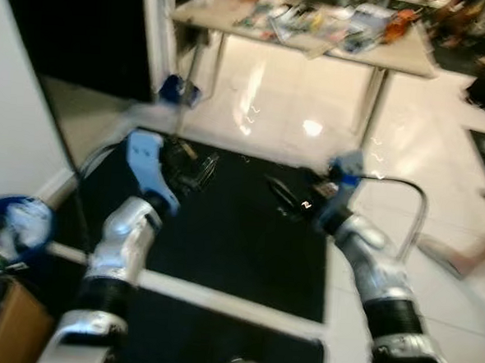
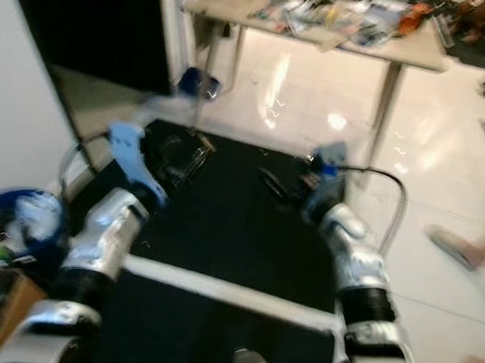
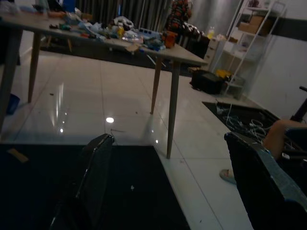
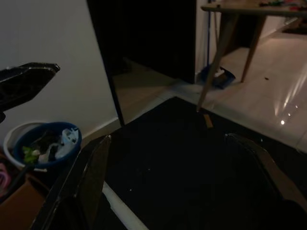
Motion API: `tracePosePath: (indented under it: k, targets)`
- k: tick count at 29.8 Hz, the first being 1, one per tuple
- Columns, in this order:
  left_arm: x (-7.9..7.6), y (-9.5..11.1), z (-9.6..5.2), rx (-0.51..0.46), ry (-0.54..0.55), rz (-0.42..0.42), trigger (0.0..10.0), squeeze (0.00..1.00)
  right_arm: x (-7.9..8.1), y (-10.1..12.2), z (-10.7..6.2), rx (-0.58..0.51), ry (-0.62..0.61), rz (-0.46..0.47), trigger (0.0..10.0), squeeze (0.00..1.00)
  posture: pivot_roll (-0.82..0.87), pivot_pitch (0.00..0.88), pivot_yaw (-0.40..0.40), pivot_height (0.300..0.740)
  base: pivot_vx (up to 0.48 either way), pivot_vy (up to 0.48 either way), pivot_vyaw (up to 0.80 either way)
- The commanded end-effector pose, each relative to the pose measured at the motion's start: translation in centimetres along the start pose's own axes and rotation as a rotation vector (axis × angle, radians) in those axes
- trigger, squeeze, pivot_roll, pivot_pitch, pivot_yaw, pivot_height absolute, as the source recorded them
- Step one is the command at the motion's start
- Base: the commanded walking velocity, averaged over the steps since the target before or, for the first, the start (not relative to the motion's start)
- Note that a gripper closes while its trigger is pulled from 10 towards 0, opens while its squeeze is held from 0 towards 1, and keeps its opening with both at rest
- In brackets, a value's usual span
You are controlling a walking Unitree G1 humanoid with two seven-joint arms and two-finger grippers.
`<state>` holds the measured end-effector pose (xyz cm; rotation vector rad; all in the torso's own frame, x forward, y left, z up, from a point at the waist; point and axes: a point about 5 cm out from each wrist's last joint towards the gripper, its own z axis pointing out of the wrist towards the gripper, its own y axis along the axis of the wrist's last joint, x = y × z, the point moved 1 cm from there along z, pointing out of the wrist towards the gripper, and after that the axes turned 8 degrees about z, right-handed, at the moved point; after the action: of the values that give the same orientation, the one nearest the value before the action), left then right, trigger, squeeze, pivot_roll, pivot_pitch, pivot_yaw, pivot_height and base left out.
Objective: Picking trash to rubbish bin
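A blue rubbish bin [image 1: 13, 229] holding trash stands at the far left by the white wall, also seen as the bin [image 4: 45, 143] in the right wrist view. Both arms reach forward over a black mat [image 1: 231, 238]. My left gripper [image 1: 190, 166] is open with nothing between its fingers [image 3: 96, 177]. My right gripper [image 1: 287, 196] is open too, its fingers [image 4: 261, 167] empty. A small tan scrap [image 4: 207, 120] lies on the mat near a table leg. A blue object [image 1: 180, 89] sits on the floor by that leg.
A long table [image 1: 398, 55] covered with clutter stands ahead on the glossy white tiles. A person's foot [image 1: 448, 256] is at the right. A cardboard box [image 1: 11, 324] sits beside the bin. A dark doorway [image 1: 79, 23] opens at the left.
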<state>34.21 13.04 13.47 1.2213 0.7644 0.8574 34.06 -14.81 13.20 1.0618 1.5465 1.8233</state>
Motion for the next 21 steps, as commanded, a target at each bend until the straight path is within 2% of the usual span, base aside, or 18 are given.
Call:
tracePosePath:
  k: [1, 11, 15, 21]
  targets:
    - [-0.1, -0.56, -0.13, 0.024, -0.007, -0.015, 10.0, 0.0, -0.26, -0.15, -0.16, 0.008, -0.009, 0.006, 10.0, 0.0, -0.05, 0.0, -0.01, 0.74, 0.0, 0.0, -0.8]
    - [-0.09, -0.58, -0.09, 0.032, -0.01, -0.012, 10.0, 0.0, -0.23, 0.0, -0.16, -0.009, -0.008, 0.011, 10.0, 0.0, -0.05, 0.0, -0.01, 0.74, 0.0, 0.0, -0.77]
    - [-0.1, -0.59, -0.07, 0.036, -0.012, -0.008, 10.0, 0.0, -0.21, 0.14, -0.2, -0.024, -0.008, 0.013, 10.0, 0.0, -0.05, 0.0, -0.01, 0.74, 0.0, 0.0, 0.0]
    - [-0.1, -0.6, -0.02, 0.039, -0.016, -0.003, 10.0, 0.0, -0.19, 0.33, -0.23, -0.035, -0.007, 0.009, 10.0, 0.0, -0.05, 0.0, -0.01, 0.74, 0.361, 0.0, 0.0]
